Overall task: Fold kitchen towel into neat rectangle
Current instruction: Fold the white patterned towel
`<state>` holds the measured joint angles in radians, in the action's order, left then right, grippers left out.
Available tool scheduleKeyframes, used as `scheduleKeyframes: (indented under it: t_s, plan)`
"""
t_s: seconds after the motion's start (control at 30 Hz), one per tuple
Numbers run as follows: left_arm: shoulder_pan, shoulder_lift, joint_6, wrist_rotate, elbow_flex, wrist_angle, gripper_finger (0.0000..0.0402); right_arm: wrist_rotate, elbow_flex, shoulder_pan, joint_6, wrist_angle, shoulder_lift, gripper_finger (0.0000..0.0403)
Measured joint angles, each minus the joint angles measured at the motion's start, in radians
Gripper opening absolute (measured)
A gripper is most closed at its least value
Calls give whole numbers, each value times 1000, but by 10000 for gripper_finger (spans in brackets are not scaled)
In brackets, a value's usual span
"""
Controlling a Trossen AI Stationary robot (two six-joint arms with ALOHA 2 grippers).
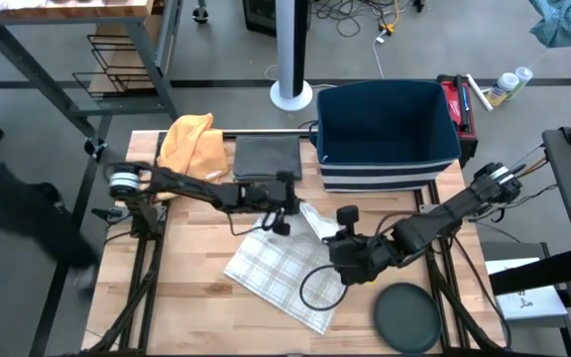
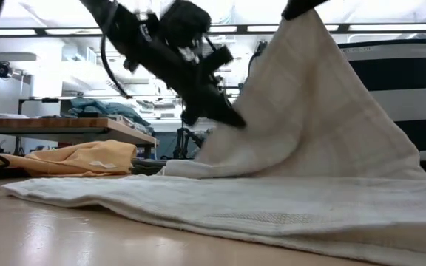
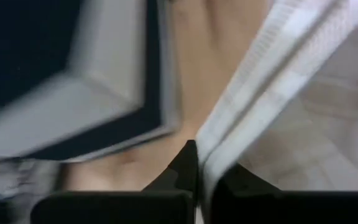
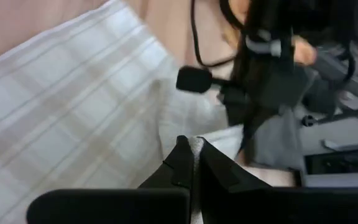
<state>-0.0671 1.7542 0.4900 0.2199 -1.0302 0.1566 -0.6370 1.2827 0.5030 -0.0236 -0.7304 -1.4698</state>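
A white plaid kitchen towel (image 1: 281,270) lies near the middle of the wooden table (image 1: 196,297). Its near part is flat on the wood, and its far part is pulled up into a tent (image 2: 309,111). My left gripper (image 1: 284,226) reaches in from the table's left and is shut on the towel's far edge. My right gripper (image 1: 333,250) comes from the right, higher up, and is shut on the towel at the top of the tent (image 2: 305,18). My left gripper pinches the towel's hemmed edge (image 3: 207,160) between its two fingers, slanting down from the table's left. From the fingers, that edge runs up toward the tent (image 2: 257,89). My right gripper pinches a bunched bit of towel (image 4: 196,147) between its two fingers, slanting down from the right. The cloth hangs below them in a slope, with its lower end (image 2: 272,199) on the table.
An orange cloth (image 1: 191,144) and a dark grey folded cloth (image 1: 268,157) lie at the far edge. A blue bin (image 1: 385,124) stands at the far right. A dark round plate (image 1: 406,317) sits near the right front. Bare wood lies to the towel's left.
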Motion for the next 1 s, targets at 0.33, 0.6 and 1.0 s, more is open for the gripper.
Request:
scheduleKeyframes:
  t_s: [0.33, 0.6, 1.0]
  plan:
    - [-82, -306, 156, 136, 0, -224, 1, -79, -104, -99, -89, 25, 31, 0]
    - [-56, -477, -6, 200, 10, -564, 0, -74, -220, -232, 290, 403, 35, 0]
    - [95, -481, -234, 113, 49, -671, 0, 214, -276, -292, 221, 321, 55, 0]
